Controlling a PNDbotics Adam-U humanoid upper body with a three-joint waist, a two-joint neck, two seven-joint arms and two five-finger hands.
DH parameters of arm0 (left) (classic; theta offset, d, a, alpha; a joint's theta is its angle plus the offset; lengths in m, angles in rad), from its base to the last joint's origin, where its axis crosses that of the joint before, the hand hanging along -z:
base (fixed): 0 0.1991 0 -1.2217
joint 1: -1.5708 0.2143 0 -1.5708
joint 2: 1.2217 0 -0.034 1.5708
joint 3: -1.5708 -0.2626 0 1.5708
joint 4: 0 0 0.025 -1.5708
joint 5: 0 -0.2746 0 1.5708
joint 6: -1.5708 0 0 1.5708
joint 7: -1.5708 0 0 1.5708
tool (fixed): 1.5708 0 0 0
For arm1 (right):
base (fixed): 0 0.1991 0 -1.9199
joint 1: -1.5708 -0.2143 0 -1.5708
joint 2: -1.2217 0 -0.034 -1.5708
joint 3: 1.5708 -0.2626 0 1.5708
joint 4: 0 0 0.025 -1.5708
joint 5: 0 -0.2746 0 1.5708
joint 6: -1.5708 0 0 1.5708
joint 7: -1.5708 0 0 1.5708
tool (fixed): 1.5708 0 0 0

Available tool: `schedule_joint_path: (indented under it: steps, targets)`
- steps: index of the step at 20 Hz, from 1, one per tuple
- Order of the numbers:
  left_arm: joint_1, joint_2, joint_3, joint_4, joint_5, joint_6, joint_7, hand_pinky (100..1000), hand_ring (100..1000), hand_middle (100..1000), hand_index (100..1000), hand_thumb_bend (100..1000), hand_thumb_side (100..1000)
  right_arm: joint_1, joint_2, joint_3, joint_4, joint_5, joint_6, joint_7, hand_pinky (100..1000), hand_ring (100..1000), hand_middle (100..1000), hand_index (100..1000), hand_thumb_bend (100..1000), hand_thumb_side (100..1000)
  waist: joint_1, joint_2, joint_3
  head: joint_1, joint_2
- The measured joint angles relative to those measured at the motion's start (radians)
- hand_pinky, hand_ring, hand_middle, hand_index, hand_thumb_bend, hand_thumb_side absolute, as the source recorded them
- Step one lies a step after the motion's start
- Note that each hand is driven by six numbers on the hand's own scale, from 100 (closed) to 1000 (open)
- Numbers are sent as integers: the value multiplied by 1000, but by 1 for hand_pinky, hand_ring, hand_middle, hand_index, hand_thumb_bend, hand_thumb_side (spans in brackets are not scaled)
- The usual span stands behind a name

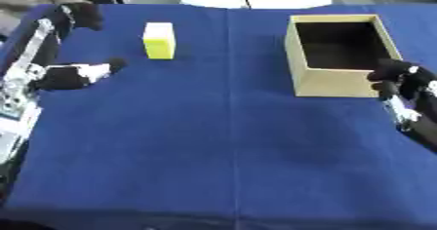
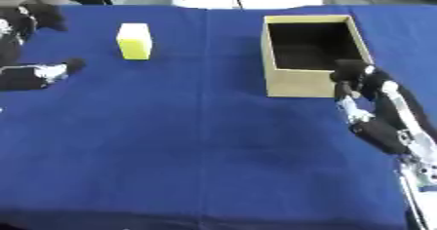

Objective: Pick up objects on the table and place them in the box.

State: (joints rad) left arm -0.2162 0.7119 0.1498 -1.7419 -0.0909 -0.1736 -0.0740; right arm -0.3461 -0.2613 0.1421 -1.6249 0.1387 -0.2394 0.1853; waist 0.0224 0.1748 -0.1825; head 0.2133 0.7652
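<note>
Waiting on first pick: box (image 1: 334, 82) looks empty.
Yellow block (image 1: 159, 40) beyond left hand (image 1: 72, 75); both hands' fingers unreadable; right hand (image 2: 357, 80) beside box.

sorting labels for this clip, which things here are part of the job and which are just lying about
Part of the job:
- yellow block, standing on the cloth, not yet picked up
- open box, nothing visible inside
- left hand, near the block, holding nothing
- right hand, by the box's near corner

Just there:
- blue tablecloth
</note>
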Motion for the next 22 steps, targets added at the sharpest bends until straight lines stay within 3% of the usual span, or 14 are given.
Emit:
schedule_joint_path:
  steps: [5,9,14,22]
  targets:
    - [-101,164,-61,119,-62,-44,-9,845,737,702,814,787,205,2,-1,1,3,0,-2,3,745,767,674,851,100,533,7,-4,-10,0,0]
    - [-228,227,-135,256,-153,-71,-59,835,740,707,813,805,235,3,-2,7,6,0,-1,6,745,766,674,851,100,536,14,-9,-17,6,0]
    - [-365,219,-197,427,-263,-118,-148,831,741,710,813,804,246,3,-9,13,11,0,-2,12,745,766,674,851,100,551,19,-13,-23,10,0]
    - [-550,106,-232,687,-421,-185,-266,834,740,714,810,797,291,4,-9,19,12,0,-3,14,745,766,674,851,100,563,19,-19,-28,15,0]
